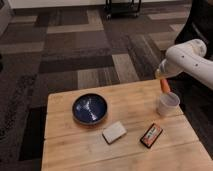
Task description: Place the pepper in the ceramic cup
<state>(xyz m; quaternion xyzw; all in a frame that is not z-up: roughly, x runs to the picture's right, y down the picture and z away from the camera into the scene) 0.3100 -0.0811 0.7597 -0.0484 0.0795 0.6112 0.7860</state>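
A slim orange pepper hangs point down from my gripper, which is shut on its upper end at the right side of the wooden table. The pepper's tip is just above the left rim of the small white ceramic cup. The cup stands upright near the table's right edge. My white arm reaches in from the right above the cup.
A wide dark-blue bowl sits left of centre on the table. A pale rectangular block and a flat red-and-black packet lie in front of it. Patterned carpet surrounds the table, and a black cart stands far back.
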